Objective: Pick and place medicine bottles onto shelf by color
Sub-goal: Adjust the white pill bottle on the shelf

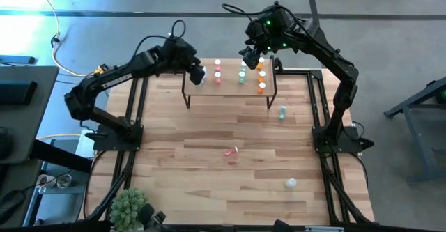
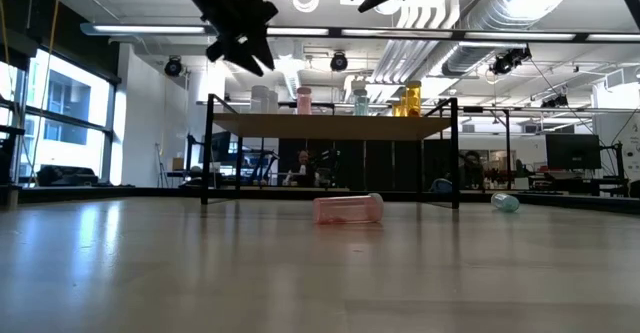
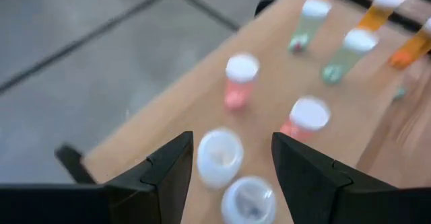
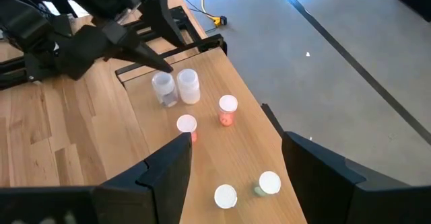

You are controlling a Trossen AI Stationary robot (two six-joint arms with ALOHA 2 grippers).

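The shelf stands at the table's far side with medicine bottles upright on it. They are two white ones at its left end, then pink, green and orange. My left gripper hangs open just above the two white bottles, its fingers to either side of them and clear of their caps. In the low view it is above the shelf top. My right gripper waits open, high over the shelf's far right part. A pink bottle, a green one and a white one lie on the table.
A green spiky plant sits at the table's near left corner. The shelf's thin black legs leave a gap beneath it. Black frame rails run along both table sides. Open tabletop lies between the loose bottles.
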